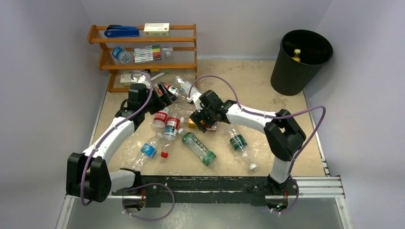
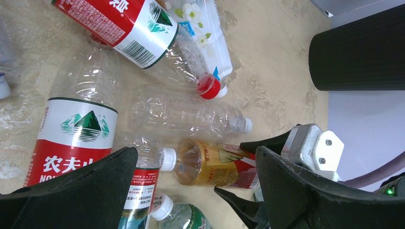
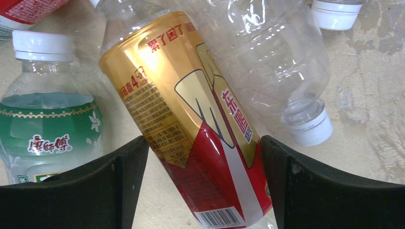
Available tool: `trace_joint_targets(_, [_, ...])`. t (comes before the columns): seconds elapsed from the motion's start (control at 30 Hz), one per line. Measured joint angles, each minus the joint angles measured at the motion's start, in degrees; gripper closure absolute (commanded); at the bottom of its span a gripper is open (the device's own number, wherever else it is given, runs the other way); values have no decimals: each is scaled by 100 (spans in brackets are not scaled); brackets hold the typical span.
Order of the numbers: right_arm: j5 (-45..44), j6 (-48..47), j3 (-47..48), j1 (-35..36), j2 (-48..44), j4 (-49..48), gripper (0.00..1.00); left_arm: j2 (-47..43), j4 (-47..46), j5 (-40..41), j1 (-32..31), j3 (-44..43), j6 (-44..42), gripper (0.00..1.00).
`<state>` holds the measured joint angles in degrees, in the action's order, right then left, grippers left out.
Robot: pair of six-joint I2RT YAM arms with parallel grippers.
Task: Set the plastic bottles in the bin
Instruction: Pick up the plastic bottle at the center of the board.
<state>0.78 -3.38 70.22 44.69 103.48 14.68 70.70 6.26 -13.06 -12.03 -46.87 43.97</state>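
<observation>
I have the right gripper [image 3: 203, 143] set astride the gold-and-red bottle [image 3: 191, 119], which lies on the table [image 1: 267, 86] between its fingers. They stand wide, pads at or just beside its sides; I cannot tell whether they bite yet. My left gripper [image 2: 196, 151] is fully spread and holds nothing, with loose plastic bottles [image 1: 171, 125] under and beyond its tips. The bin [image 1: 291, 76] stands well apart from both. I see one yellow-capped bottle [image 1: 296, 55] inside it, so I judge nearly all the work remains

Clear plastic bottles [image 2: 186, 112] look glossy, the mottled tabletop [image 2: 277, 71] seemingly matt, the black bin [image 2: 358, 52] ribbed plastic.
</observation>
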Motion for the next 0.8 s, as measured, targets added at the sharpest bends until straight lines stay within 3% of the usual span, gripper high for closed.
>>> trace_joint_targets(0.3, [26,-20,28,31,-2,-2,45,0,0,0,0,17,0,5])
trace_joint_targets(0.8, [17,173,26,33,-730,632,58,0,0,-2,0,33,0,5])
